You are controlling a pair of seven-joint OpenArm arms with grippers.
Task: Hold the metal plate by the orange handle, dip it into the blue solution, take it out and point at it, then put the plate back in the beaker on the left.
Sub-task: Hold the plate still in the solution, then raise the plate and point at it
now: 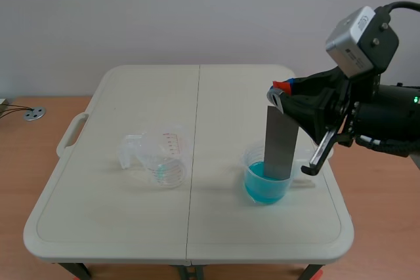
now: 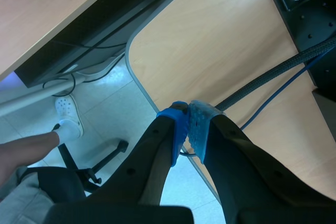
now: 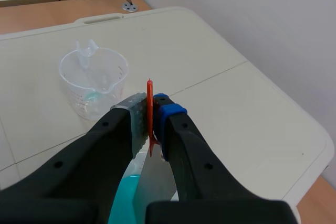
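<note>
A grey metal plate [image 1: 281,142] stands upright with its lower end in the blue solution of a clear beaker [image 1: 267,178] on the table's right half. My right gripper [image 1: 281,91] is shut on the plate's orange handle [image 3: 149,109], seen edge-on between the pads in the right wrist view, with the plate [image 3: 155,182] and blue liquid [image 3: 123,203] below. A clear beaker [image 1: 161,157] with a spout and handle and a little blue liquid at its bottom sits on the table's left half, also the beaker [image 3: 93,80] ahead of the right gripper. My left gripper [image 2: 188,124] is shut on nothing, off the table over a wooden desk edge.
The white folding table [image 1: 118,221] has a centre seam and a carry handle [image 1: 71,134] at its left edge. In the left wrist view a black cable [image 2: 273,77] crosses a wooden desk [image 2: 220,40], and a person's leg and shoe [image 2: 68,127] are on the floor below.
</note>
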